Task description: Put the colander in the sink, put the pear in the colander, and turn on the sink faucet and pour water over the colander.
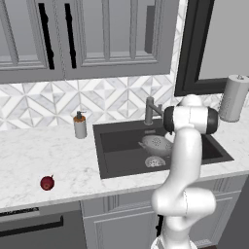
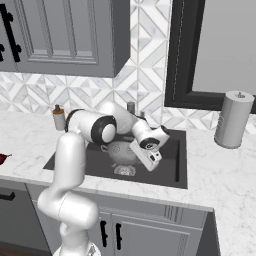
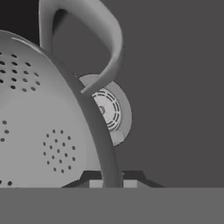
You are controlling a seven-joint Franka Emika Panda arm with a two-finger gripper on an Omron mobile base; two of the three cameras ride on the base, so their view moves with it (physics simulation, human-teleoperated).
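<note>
One gripper (image 3: 113, 183), its two fingers closed on the rim of the single colander (image 3: 39, 131), holds that colander inside the one sink (image 1: 121, 146), above the one round drain (image 3: 109, 109). One pear (image 1: 47, 183) lies alone on the marble counter (image 1: 44, 155) well to the left of the basin and nearer the front edge. Farther back stand one soap dispenser (image 1: 80, 125) beside the sink's left rear corner, one sink faucet (image 1: 151, 111) behind the basin, and one paper-towel roll (image 2: 233, 119) to the right.
</note>
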